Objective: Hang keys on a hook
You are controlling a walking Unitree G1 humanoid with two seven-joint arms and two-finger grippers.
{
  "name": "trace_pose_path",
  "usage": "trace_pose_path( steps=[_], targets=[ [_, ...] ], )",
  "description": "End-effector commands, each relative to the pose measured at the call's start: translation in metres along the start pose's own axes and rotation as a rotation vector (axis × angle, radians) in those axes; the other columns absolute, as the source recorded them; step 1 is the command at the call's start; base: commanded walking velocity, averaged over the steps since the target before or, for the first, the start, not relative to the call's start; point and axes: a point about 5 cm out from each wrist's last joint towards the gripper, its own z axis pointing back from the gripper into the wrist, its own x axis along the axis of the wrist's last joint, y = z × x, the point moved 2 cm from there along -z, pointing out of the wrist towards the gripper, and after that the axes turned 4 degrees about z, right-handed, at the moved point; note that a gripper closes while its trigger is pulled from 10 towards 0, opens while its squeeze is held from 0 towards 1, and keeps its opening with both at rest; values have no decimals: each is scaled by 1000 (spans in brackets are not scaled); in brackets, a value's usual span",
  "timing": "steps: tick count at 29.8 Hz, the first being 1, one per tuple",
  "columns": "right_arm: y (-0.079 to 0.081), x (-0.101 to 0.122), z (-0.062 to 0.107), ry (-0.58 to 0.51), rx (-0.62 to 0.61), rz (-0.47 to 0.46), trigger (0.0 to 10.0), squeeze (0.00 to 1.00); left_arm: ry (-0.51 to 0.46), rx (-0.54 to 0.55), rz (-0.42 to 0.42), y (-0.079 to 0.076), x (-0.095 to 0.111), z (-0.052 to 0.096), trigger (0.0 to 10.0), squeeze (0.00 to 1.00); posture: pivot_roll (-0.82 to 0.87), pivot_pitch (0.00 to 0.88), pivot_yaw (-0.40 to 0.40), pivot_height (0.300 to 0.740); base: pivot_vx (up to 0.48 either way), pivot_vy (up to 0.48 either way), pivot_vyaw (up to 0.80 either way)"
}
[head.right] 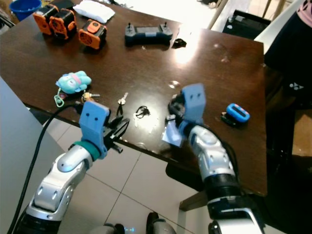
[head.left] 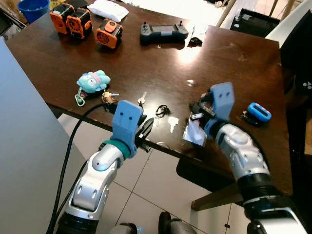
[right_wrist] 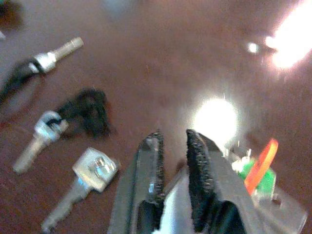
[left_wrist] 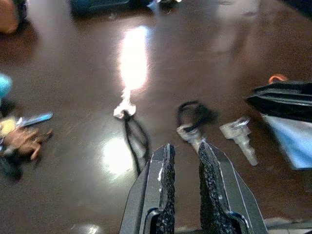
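- blue plastic bucket [head.left: 33,9] at counter's [head.left: 146,63] far left corner, contents hidden
- left gripper [left_wrist: 184,161] slightly open, over near edge
- right gripper [right_wrist: 173,146] slightly open beside small silver keys [right_wrist: 78,183]

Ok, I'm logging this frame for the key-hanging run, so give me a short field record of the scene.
surface: dark wooden table
keys: three loose keys near the front edge, two with black cords
left gripper: near the front edge, fingers almost closed, holding nothing
right gripper: low over the table beside the keys, narrow gap
other: blue plush keychain
hook: small orange one by the right gripper
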Motion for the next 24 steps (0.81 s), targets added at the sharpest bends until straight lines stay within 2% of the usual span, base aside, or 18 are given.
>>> trace_pose_path(
  steps=[1,2,4,5,6,7,8,11,12,13,14,15,16,17,20,22,23,24],
  targets=[
    [-8,-12,5,41,-38,-8,10000,1000,45,8,14,0,-12,2,10000,0,20,184,-5,740,0,0,0],
    [-22,-18,9,60,-96,-7,10000,1000,58,19,26,2,-16,2,10000,0,20,184,-5,740,0,0,0],
    [-22,-18,9,60,-96,-7,10000,1000,58,19,26,2,-16,2,10000,0,20,184,-5,740,0,0,0],
    [-37,-20,15,67,-149,-5,10000,1000,75,29,62,4,-21,2,10000,0,18,182,-3,740,0,0,0],
    [-52,-19,20,63,-189,-4,10000,275,93,33,128,6,-25,3,10000,0,18,182,-3,740,0,0,0],
    [-52,-19,20,63,-189,-4,10000,275,93,33,128,6,-25,3,10000,0,18,182,-3,740,0,0,0],
    [-63,-17,25,55,-217,3,10000,0,101,49,201,9,-28,3,10000,0,13,175,1,740,0,0,0],
    [-71,-13,28,39,-237,8,10000,0,85,104,262,17,-27,2,10000,0,5,167,2,740,0,0,0],
    [-76,-9,30,9,-245,16,10000,0,39,232,293,33,-23,1,10000,0,2,165,3,740,0,0,0],
    [-76,-3,31,-32,-236,29,10000,0,-12,422,290,61,-20,6,10000,0,-2,162,4,740,0,0,0],
    [-76,-3,31,-32,-236,29,10000,0,-12,422,290,61,-20,6,10000,0,-2,162,4,740,0,0,0],
    [-76,0,32,-60,-228,37,10000,0,-46,549,283,80,-17,11,10000,0,-2,162,4,740,0,0,0],
    [-76,0,32,-60,-228,37,10000,0,-46,549,283,80,-17,11,10000,0,-2,162,4,740,0,0,0],
    [-68,14,34,-152,-182,44,10000,0,-78,646,139,109,-14,27,10000,0,-14,156,5,740,0,0,0],
    [-65,18,35,-181,-163,44,10000,0,-71,645,138,115,-16,32,10000,0,-17,156,5,740,0,0,0],
    [-60,30,38,-260,-130,35,10000,0,-29,639,2,126,-24,46,10000,0,-19,152,8,740,0,0,0],
    [-60,30,38,-260,-130,35,10000,0,-29,639,2,126,-24,46,10000,0,-19,152,8,740,0,0,0],
    [-58,35,41,-281,-116,37,10000,0,32,583,-109,124,-35,52,10000,0,-16,151,4,740,0,0,0]
  ],
)
